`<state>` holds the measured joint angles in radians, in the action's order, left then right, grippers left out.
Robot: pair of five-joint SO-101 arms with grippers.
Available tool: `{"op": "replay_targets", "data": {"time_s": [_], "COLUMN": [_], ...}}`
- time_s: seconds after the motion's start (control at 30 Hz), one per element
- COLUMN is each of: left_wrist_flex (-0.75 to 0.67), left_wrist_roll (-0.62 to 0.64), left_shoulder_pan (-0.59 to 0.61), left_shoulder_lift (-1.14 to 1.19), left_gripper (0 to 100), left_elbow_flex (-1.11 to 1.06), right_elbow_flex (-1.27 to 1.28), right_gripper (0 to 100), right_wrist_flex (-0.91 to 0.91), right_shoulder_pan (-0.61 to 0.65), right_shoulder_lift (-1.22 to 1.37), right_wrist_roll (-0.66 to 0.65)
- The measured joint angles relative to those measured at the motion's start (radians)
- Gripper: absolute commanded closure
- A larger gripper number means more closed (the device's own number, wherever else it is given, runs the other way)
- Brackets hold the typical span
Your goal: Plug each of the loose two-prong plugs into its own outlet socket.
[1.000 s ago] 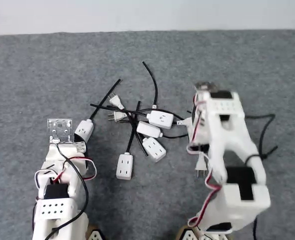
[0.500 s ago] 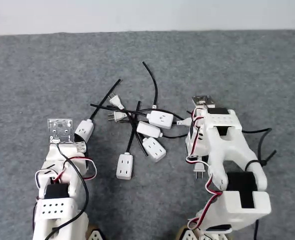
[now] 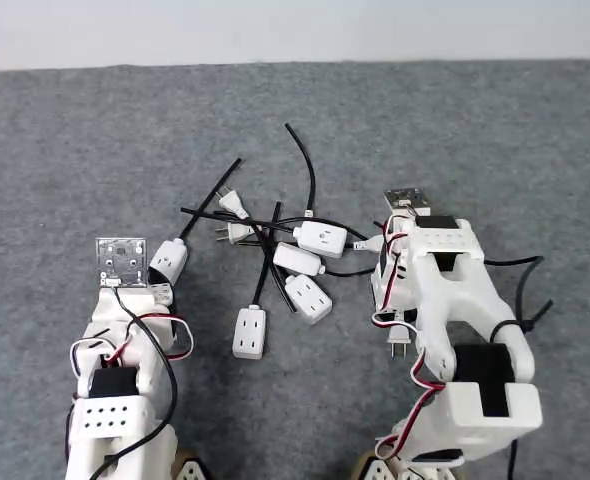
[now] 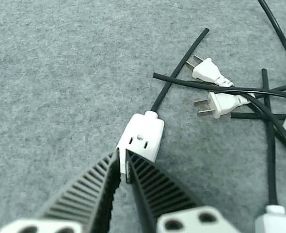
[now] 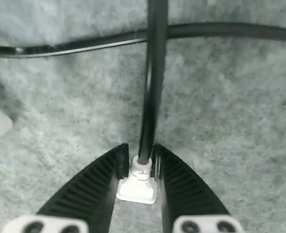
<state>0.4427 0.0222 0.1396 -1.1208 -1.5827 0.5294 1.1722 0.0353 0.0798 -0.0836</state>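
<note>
Under me the table is covered from edge to edge by a grey mat (image 3: pixel 85 140), felt-like, with a short mottled nap of pale and dark flecks that I see plainly close up. Along the mat's far edge runs a pale, plain band (image 3: pixel 275 30); whether it is a wall or a bare surface I cannot tell. The line where the two meet is straight and sharp, sitting a little higher toward the far right corner. The light is soft and even, and shadows on the mat are faint and short
</note>
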Motion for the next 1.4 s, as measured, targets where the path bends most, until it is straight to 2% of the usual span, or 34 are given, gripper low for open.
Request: {"op": "replay_targets", "data": {"time_s": [0.23,0.33,0.93,1.0,1.27,1.4], "left_wrist_flex": [0.0,0.0,0.0,0.0,0.009,0.087], "left_wrist_roll": [0.0,0.0,0.0,0.0,0.0,-0.029], "left_shoulder_pan": [0.0,0.0,0.0,0.0,0.0,0.0], "left_shoulder_lift": [0.0,0.0,0.0,0.0,0.0,0.011], "left_gripper": [99,99,99,99,98,98], "left_elbow_flex": [0.0,0.0,0.0,0.0,0.0,0.038], "right_elbow_flex": [0.08,0.143,0.176,0.176,0.176,0.169], "right_gripper": [91.4,91.3,93.9,99.6,99.1,99.1], "right_wrist_flex": [0.031,-0.011,-0.129,-0.129,-0.129,-0.054], "right_shoulder_pan": [0.0,0.0,0.0,0.0,-0.032,-0.021], "right_shoulder_lift": [-0.172,-0.222,-0.163,-0.163,-0.163,-0.163], "right_wrist_roll": [0.0,0.0,0.0,0.0,0.0,-0.003]}}
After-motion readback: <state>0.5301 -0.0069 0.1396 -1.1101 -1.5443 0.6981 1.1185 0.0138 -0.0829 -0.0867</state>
